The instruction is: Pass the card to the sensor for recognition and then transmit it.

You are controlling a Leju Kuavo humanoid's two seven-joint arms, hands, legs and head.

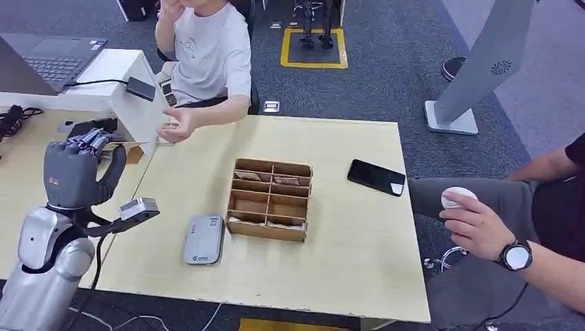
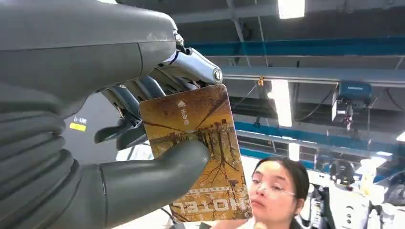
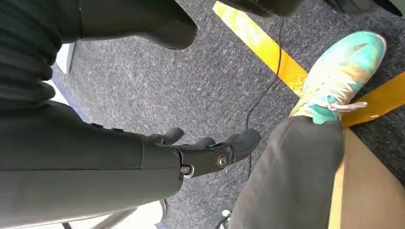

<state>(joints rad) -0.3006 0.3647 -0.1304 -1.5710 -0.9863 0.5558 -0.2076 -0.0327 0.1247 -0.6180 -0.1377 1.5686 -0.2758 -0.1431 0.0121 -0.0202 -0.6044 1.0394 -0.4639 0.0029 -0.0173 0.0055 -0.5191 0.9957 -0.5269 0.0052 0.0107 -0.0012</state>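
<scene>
Left hand [image 2: 95, 157] pinches the card [image 2: 200, 152]; right hand [image 3: 200, 155] hangs empty, fingers apart; wooden divider box [image 1: 269, 198] holds cards.

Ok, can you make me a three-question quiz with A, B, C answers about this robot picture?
1. Where is the grey card reader?
A. on the floor
B. on the table, beside the wooden box
C. on the laptop

2. What colour is the phone?
A. black
B. red
C. white

3. What is the left robot hand doing?
A. hanging empty
B. pressing the phone
C. holding a hotel card

Answers: B, it lies on the tabletop by the box; A, its screen is black; C, the thumb pins the card against the fingers.
</scene>
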